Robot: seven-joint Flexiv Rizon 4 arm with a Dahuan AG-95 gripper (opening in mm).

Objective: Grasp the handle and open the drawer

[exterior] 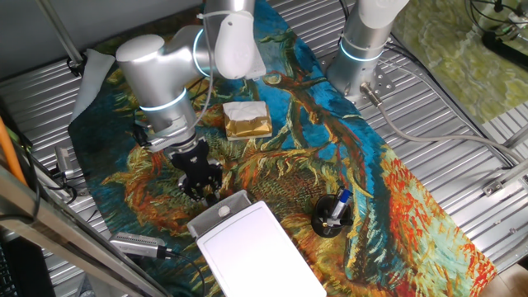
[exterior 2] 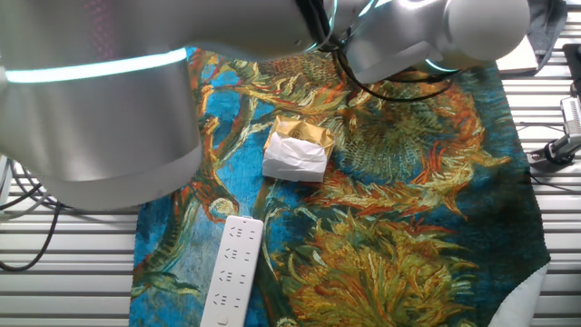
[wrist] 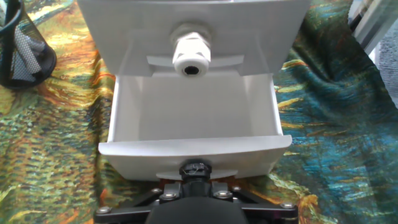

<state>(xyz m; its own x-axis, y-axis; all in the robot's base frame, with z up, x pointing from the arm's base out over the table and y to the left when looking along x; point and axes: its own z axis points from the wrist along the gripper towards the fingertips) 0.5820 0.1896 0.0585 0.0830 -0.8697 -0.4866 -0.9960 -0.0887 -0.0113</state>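
The white box stands at the front of the table. In the hand view its lower drawer is pulled out toward me, and the shallow tray is empty inside. My gripper sits right under the drawer's front lip with its dark fingertips drawn together at the middle, where the handle is hidden from me. From one fixed view the gripper points down at the box's near end. A white round knob shows on the panel above the drawer. The other fixed view shows only the arm, not the gripper or the drawer.
A gold-and-white foil block lies on the sunflower-print cloth behind my arm. A black mesh pen cup stands on my left of the box. A white power strip lies near the cloth's edge.
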